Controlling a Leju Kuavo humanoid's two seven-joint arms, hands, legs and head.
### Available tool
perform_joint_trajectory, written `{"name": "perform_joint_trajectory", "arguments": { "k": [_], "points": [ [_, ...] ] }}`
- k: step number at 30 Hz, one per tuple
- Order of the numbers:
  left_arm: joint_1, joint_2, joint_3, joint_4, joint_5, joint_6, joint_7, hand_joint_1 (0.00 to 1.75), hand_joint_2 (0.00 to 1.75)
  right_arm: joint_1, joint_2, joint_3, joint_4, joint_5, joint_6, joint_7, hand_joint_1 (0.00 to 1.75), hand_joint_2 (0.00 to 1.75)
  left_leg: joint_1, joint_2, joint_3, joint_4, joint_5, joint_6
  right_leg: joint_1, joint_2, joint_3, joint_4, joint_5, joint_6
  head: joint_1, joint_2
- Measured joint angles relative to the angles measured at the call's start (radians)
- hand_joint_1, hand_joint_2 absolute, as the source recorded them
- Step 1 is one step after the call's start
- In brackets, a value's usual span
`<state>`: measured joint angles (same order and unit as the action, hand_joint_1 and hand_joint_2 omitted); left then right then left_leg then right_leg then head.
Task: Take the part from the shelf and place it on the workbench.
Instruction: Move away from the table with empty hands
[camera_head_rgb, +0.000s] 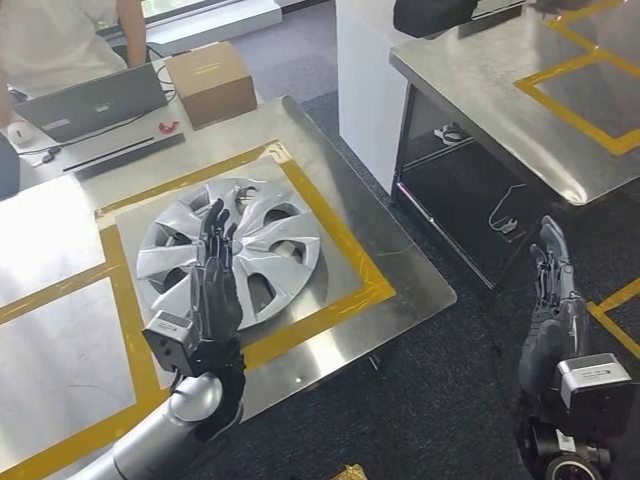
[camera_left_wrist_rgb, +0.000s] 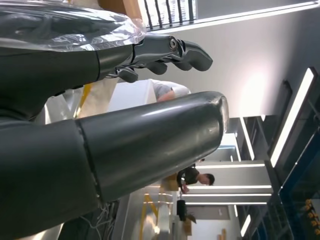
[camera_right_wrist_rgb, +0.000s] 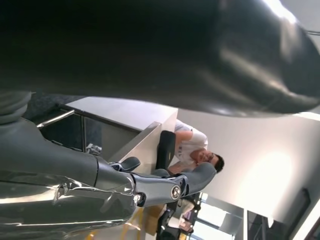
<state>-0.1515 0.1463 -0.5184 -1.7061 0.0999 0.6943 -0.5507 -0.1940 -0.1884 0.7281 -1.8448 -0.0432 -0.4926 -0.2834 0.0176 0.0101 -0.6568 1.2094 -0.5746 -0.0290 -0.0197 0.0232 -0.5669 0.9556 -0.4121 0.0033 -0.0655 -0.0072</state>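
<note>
A silver wheel cover (camera_head_rgb: 256, 250) lies flat on the steel workbench (camera_head_rgb: 392, 250), inside a square of yellow tape. My left hand (camera_head_rgb: 215, 290) is raised upright over the cover's near rim, fingers straight and apart, holding nothing; its thumb (camera_left_wrist_rgb: 151, 145) and fingers (camera_left_wrist_rgb: 170, 52) look bare in the left wrist view too. Off the bench's right end, over the dark carpet, my right hand (camera_head_rgb: 555, 300) is also raised with fingers apart and empty. In the right wrist view its fingers (camera_right_wrist_rgb: 162, 185) hold nothing.
A cardboard box (camera_head_rgb: 210, 82), a laptop (camera_head_rgb: 90, 100) and a seated person (camera_head_rgb: 60, 35) are at the bench's far side. A second steel table (camera_head_rgb: 498, 110) with yellow tape stands at the right, and dark carpet (camera_head_rgb: 423, 400) lies between the tables.
</note>
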Motion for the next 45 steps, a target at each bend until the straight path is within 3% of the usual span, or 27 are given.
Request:
{"name": "perform_joint_trajectory", "arguments": {
  "k": [1, 2, 3, 5, 7, 8, 10, 11, 12, 14, 16, 17, 19, 21, 23, 25, 27, 30, 31, 32, 33, 36, 38, 40, 42, 43, 45],
  "points": [
    [0.000, 0.000, -0.001, 0.000, 0.001, 0.000, 0.000, 0.00, 0.00, 0.002, 0.000, 0.001, 0.000, -0.002, -0.002, -0.001, 0.00, 0.00, -0.001, -0.003, -0.028, 0.042, -0.004, 0.002, 0.002, 0.010, 0.000, 0.000, -0.001, -0.001, -0.002, 0.000],
    [0.000, 0.001, -0.002, 0.000, 0.002, 0.000, 0.000, 0.00, 0.00, 0.004, 0.000, 0.002, 0.000, -0.004, -0.003, -0.003, 0.00, 0.00, -0.001, -0.004, -0.037, 0.043, 0.012, 0.006, 0.004, 0.022, 0.001, 0.000, -0.001, -0.002, -0.004, 0.000],
    [0.000, 0.001, -0.003, 0.000, 0.002, 0.000, 0.000, 0.00, 0.00, 0.005, 0.000, 0.003, 0.000, -0.005, -0.005, -0.004, 0.00, 0.00, -0.002, -0.008, -0.026, 0.003, 0.047, 0.011, 0.006, 0.033, 0.003, 0.000, -0.001, -0.002, -0.005, 0.000],
    [-0.003, 0.001, -0.003, 0.000, 0.002, 0.000, 0.000, 0.00, 0.00, 0.005, 0.000, 0.004, 0.000, -0.004, -0.011, -0.010, 0.00, 0.00, -0.005, -0.037, 0.034, -0.143, 0.126, 0.027, 0.008, 0.055, 0.005, 0.000, -0.002, -0.001, -0.007, 0.000],
    [-0.006, 0.002, -0.004, 0.000, 0.001, 0.000, 0.000, 0.00, 0.00, 0.005, 0.000, 0.005, -0.001, 0.000, -0.019, -0.016, 0.00, 0.00, -0.008, -0.059, 0.074, -0.240, 0.160, 0.035, 0.007, 0.074, 0.003, 0.001, -0.003, 0.005, -0.006, 0.000],
    [-0.008, 0.002, -0.004, 0.000, 0.000, 0.000, 0.001, 0.00, 0.00, 0.005, 0.000, 0.006, -0.001, 0.003, -0.022, -0.018, 0.00, 0.00, -0.011, -0.061, 0.080, -0.253, 0.159, 0.036, 0.005, 0.082, 0.001, 0.000, -0.003, 0.010, -0.005, 0.000],
    [-0.011, 0.001, -0.005, 0.000, -0.003, 0.000, 0.004, 0.00, 0.00, 0.006, 0.000, 0.010, -0.001, 0.007, -0.027, -0.021, 0.00, 0.00, -0.011, -0.041, 0.085, -0.261, 0.161, 0.040, 0.002, 0.093, -0.003, -0.003, -0.004, 0.021, -0.006, 0.000],
    [-0.013, 0.001, -0.006, 0.000, -0.004, 0.000, 0.006, 0.00, 0.00, 0.006, 0.000, 0.012, -0.001, 0.009, -0.029, -0.022, 0.00, 0.00, -0.009, -0.033, 0.090, -0.266, 0.162, 0.043, 0.003, 0.080, -0.009, 0.007, -0.012, 0.026, -0.004, 0.000],
    [-0.016, 0.000, -0.006, 0.000, -0.006, 0.000, 0.007, 0.00, 0.00, 0.005, 0.000, 0.014, -0.001, 0.010, -0.030, -0.023, 0.00, 0.00, -0.006, -0.023, 0.094, -0.272, 0.163, 0.048, 0.005, 0.058, -0.023, 0.037, -0.030, 0.031, 0.001, 0.000],
    [-0.017, -0.001, -0.008, 0.000, -0.009, 0.000, 0.011, 0.00, 0.00, 0.005, 0.000, 0.018, -0.001, 0.010, -0.031, -0.023, 0.00, 0.00, -0.007, -0.003, 0.100, -0.276, 0.162, 0.054, 0.008, 0.005, -0.079, 0.159, -0.092, 0.039, 0.012, 0.000],
    [-0.016, -0.001, -0.011, 0.000, -0.009, 0.000, 0.014, 0.00, 0.00, 0.007, 0.001, 0.022, 0.000, 0.010, -0.031, -0.023, 0.00, 0.00, -0.009, 0.017, 0.102, -0.275, 0.159, 0.057, 0.005, -0.012, -0.135, 0.275, -0.134, 0.044, 0.017, 0.000],
    [-0.016, 0.000, -0.014, 0.000, -0.010, 0.000, 0.016, 0.00, 0.00, 0.007, 0.001, 0.025, 0.001, 0.010, -0.031, -0.023, 0.00, 0.00, -0.010, 0.026, 0.103, -0.274, 0.157, 0.057, 0.004, -0.015, -0.140, 0.287, -0.129, 0.045, 0.017, 0.000],
    [-0.017, 0.000, -0.019, 0.000, -0.010, 0.000, 0.018, 0.00, 0.00, 0.007, 0.001, 0.027, 0.002, 0.010, -0.031, -0.023, 0.00, 0.00, -0.010, 0.043, 0.108, -0.272, 0.151, 0.054, 0.003, -0.030, -0.092, 0.194, -0.070, 0.043, 0.018, 0.000],
    [-0.017, 0.001, -0.020, 0.000, -0.013, 0.000, 0.020, 0.00, 0.00, 0.006, 0.001, 0.030, 0.002, 0.010, -0.031, -0.025, 0.00, 0.00, -0.015, 0.059, 0.114, -0.267, 0.142, 0.046, 0.010, -0.072, -0.020, 0.059, -0.020, 0.036, 0.021, 0.000],
    [-0.017, 0.002, -0.021, 0.000, -0.019, 0.000, 0.023, 0.00, 0.00, 0.005, 0.001, 0.032, 0.002, 0.009, -0.028, -0.027, 0.00, 0.00, -0.021, 0.075, 0.115, -0.262, 0.138, 0.038, 0.017, -0.090, 0.007, 0.007, -0.014, 0.025, 0.019, 0.000],
    [-0.018, 0.003, -0.021, -0.002, -0.025, 0.000, 0.026, 0.00, 0.00, 0.005, 0.002, 0.033, 0.002, 0.008, -0.023, -0.030, 0.00, 0.00, -0.023, 0.094, 0.116, -0.261, 0.134, 0.030, 0.017, -0.069, 0.007, 0.003, -0.011, 0.012, 0.015, 0.000],
    [-0.019, 0.005, -0.021, -0.006, -0.029, 0.000, 0.031, 0.00, 0.00, 0.004, 0.002, 0.033, 0.001, 0.007, -0.019, -0.032, 0.00, 0.00, -0.017, 0.073, 0.105, -0.225, 0.105, 0.020, 0.014, -0.048, 0.008, -0.003, -0.005, 0.001, 0.014, 0.000],
    [-0.018, 0.009, -0.021, -0.009, -0.030, 0.000, 0.038, 0.00, 0.00, 0.002, 0.002, 0.034, 0.001, 0.005, -0.022, -0.032, 0.00, 0.00, -0.010, 0.006, 0.015, -0.032, 0.011, 0.011, 0.010, -0.016, 0.007, -0.006, -0.001, -0.008, 0.005, 0.000],
    [-0.017, 0.010, -0.021, -0.009, -0.030, 0.000, 0.040, 0.00, 0.00, 0.003, 0.003, 0.035, 0.001, 0.005, -0.024, -0.032, 0.00, 0.00, -0.010, -0.001, -0.016, 0.026, -0.006, 0.010, 0.010, -0.005, 0.006, -0.006, 0.000, -0.009, 0.002, 0.000],
    [-0.017, 0.011, -0.021, -0.009, -0.030, 0.000, 0.041, 0.00, 0.00, 0.004, 0.003, 0.035, 0.001, 0.004, -0.026, -0.031, 0.00, 0.00, -0.010, -0.004, -0.031, 0.049, -0.003, 0.010, 0.010, 0.008, 0.006, -0.006, 0.000, -0.009, 0.000, 0.000],
    [-0.017, 0.012, -0.021, -0.009, -0.030, 0.000, 0.042, 0.00, 0.00, 0.004, 0.003, 0.036, 0.001, 0.004, -0.029, -0.031, 0.00, 0.00, -0.009, -0.006, -0.026, 0.029, 0.021, 0.011, 0.010, 0.021, 0.007, -0.006, 0.000, -0.009, 0.000, 0.000],
    [-0.018, 0.013, -0.022, -0.010, -0.030, 0.000, 0.045, 0.00, 0.00, 0.004, 0.003, 0.036, 0.000, 0.004, -0.034, -0.027, 0.00, 0.00, -0.005, -0.042, 0.063, -0.176, 0.127, 0.020, 0.011, 0.058, 0.007, -0.003, 0.000, -0.004, -0.003, 0.000],
    [-0.018, 0.014, -0.022, -0.011, -0.030, 0.000, 0.045, 0.00, 0.00, 0.005, 0.003, 0.036, -0.001, 0.003, -0.038, -0.024, 0.00, 0.00, -0.006, -0.061, 0.094, -0.248, 0.147, 0.025, 0.010, 0.077, 0.002, -0.002, 0.002, 0.005, -0.002, 0.000],
    [-0.019, 0.014, -0.023, -0.011, -0.030, 0.000, 0.045, 0.00, 0.00, 0.007, 0.003, 0.036, -0.001, 0.002, -0.042, -0.023, 0.00, 0.00, -0.009, -0.046, 0.097, -0.253, 0.147, 0.032, 0.008, 0.092, -0.004, -0.004, 0.004, 0.019, -0.001, 0.000],
    [-0.021, 0.012, -0.024, -0.011, -0.029, 0.000, 0.045, 0.00, 0.00, 0.009, 0.003, 0.036, -0.001, 0.002, -0.045, -0.023, 0.00, 0.00, -0.007, -0.027, 0.102, -0.261, 0.151, 0.044, 0.009, 0.065, -0.019, 0.022, -0.014, 0.028, 0.003, 0.000],
    [-0.021, 0.012, -0.025, -0.012, -0.028, 0.000, 0.044, 0.00, 0.00, 0.008, 0.003, 0.036, -0.001, 0.002, -0.047, -0.023, 0.00, 0.00, -0.006, -0.016, 0.104, -0.265, 0.153, 0.050, 0.010, 0.040, -0.040, 0.066, -0.040, 0.032, 0.008, 0.000],
    [-0.020, 0.011, -0.026, -0.013, -0.027, 0.000, 0.042, 0.00, 0.00, 0.008, 0.003, 0.037, -0.001, 0.001, -0.049, -0.024, 0.00, 0.00, -0.009, 0.003, 0.106, -0.266, 0.152, 0.057, 0.009, -0.004, -0.104, 0.208, -0.109, 0.038, 0.017, 0.000]
  ]
}}
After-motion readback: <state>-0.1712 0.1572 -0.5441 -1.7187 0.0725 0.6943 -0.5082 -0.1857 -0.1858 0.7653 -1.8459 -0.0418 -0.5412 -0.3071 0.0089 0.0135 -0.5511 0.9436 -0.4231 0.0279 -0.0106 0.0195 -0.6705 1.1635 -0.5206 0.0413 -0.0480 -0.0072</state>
